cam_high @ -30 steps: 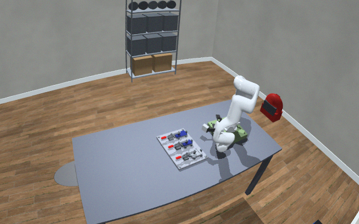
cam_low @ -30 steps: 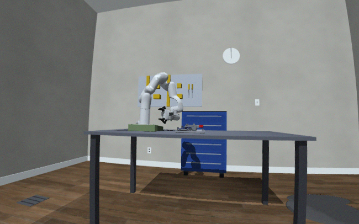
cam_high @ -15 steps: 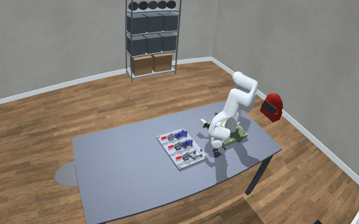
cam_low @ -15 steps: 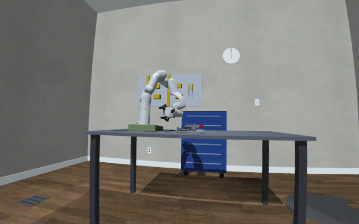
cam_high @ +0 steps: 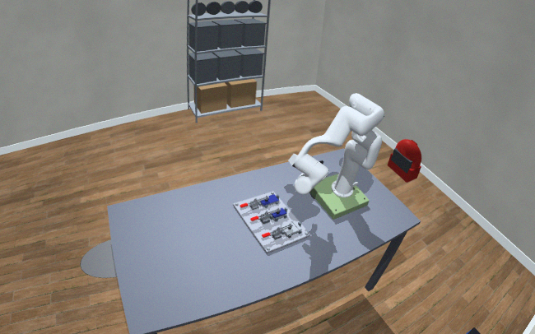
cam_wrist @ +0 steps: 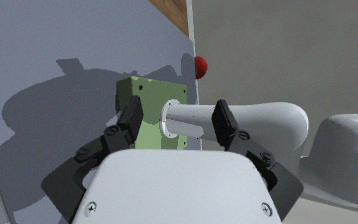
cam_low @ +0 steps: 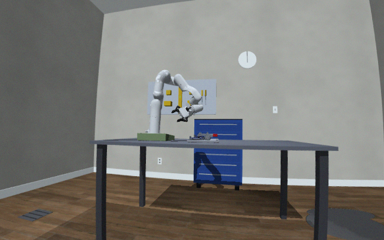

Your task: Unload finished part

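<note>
A light fixture plate [cam_high: 271, 221] lies on the grey table and holds three nests in a row. The two farther nests hold blue blanks [cam_high: 268, 201] [cam_high: 278, 214]. The nearest nest holds the grey finished part [cam_high: 289, 230]. Each nest has a clamp with a red handle [cam_high: 266, 234] on its left. In the exterior view the fixture [cam_low: 202, 140] is seen side-on. My gripper [cam_low: 178, 114] is open and empty. It hangs well above the table between the fixture and the arm's base, and points back at the base. In the wrist view the fingers frame the green base block [cam_wrist: 152, 112].
The arm stands on a green base block [cam_high: 339, 199] at the table's far right. A red object [cam_high: 405, 160] sits by the wall beyond the table. A blue drawer cabinet [cam_low: 218, 150] stands behind the table. A shelf rack [cam_high: 227, 57] stands at the back wall.
</note>
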Robot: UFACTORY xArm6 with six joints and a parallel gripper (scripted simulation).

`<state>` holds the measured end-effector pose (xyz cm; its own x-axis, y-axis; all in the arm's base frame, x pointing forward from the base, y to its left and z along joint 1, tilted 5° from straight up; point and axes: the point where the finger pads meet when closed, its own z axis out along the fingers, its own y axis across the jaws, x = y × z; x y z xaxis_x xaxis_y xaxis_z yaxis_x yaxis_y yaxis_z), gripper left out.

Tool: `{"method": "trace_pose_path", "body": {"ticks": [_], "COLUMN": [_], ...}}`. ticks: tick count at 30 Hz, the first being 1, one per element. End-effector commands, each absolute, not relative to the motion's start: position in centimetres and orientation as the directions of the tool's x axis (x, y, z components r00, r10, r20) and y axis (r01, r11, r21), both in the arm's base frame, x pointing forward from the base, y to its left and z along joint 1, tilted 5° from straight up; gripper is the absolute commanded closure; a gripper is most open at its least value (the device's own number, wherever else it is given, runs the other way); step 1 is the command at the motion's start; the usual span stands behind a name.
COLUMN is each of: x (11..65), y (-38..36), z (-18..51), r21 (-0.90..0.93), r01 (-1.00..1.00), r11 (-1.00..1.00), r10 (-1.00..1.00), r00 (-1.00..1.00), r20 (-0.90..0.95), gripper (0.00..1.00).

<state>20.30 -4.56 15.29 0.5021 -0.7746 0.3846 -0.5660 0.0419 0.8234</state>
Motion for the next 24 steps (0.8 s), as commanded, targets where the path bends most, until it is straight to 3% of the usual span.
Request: {"method": "trace_pose_path", "body": {"ticks": [1, 13, 24], "x": [21.4, 24.3, 27.2], "y": [-5.1, -6.7, -8.4], "z": [16.3, 19.1, 21.9], "r21": [0.750, 0.531, 0.293], "r01": [-0.657, -0.816, -0.851], "r11": [0.076, 0.228, 0.435], "r10": [-0.838, -0.925, -0.896], "r00": [0.365, -0.012, -0.379], "r20": [0.405, 0.379, 0.230], "gripper": [0.00, 0.00, 0.00]}}
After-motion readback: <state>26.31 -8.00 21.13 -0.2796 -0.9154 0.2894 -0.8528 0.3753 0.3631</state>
